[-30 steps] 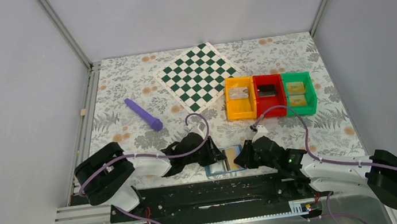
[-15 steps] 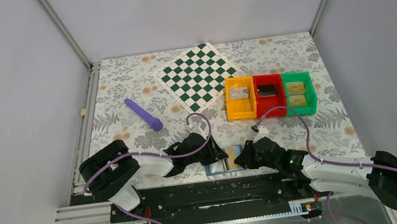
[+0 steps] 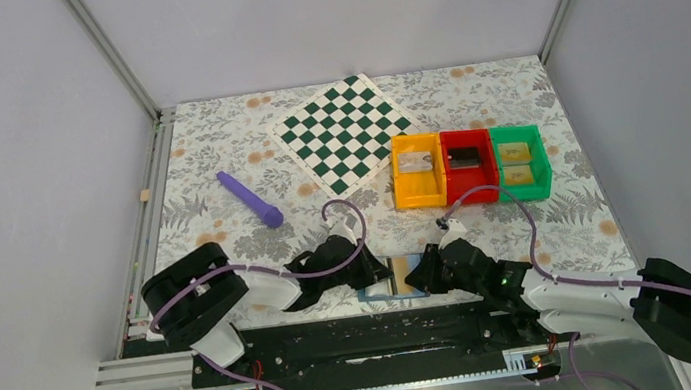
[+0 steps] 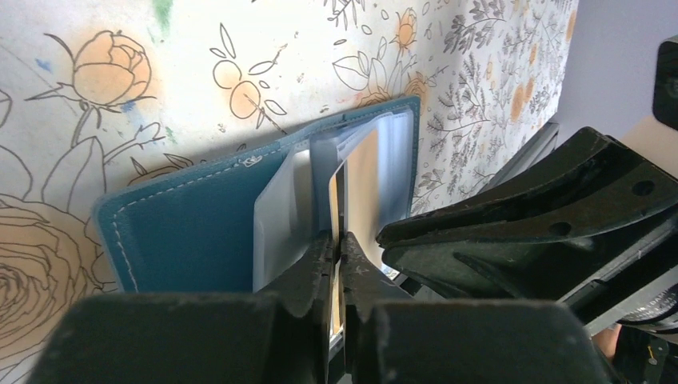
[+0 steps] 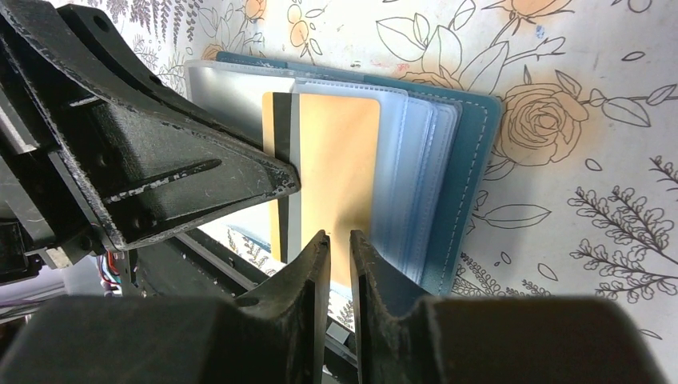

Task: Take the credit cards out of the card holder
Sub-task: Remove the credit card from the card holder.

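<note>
The blue card holder (image 3: 395,280) lies open on the floral table at the near edge, between my two grippers. In the left wrist view its blue cover (image 4: 192,232) and clear sleeves show. My left gripper (image 4: 339,237) is shut on the edge of a yellow-gold credit card (image 5: 332,160) with a dark stripe, which sticks partly out of the sleeves. In the top view it is at the holder's left side (image 3: 379,273). My right gripper (image 5: 339,236) is almost fully shut, over the card's near edge and the sleeves, at the holder's right side (image 3: 424,272). I see nothing held in it.
Orange (image 3: 416,172), red (image 3: 468,167) and green (image 3: 520,162) bins stand in a row at the right; the green one holds two gold cards. A green-white chequered board (image 3: 345,132) lies at the back, and a purple stick (image 3: 249,199) lies to the left.
The left arm has shifted slightly to the right. Both grippers stay at the card holder, and the card's position looks the same.
</note>
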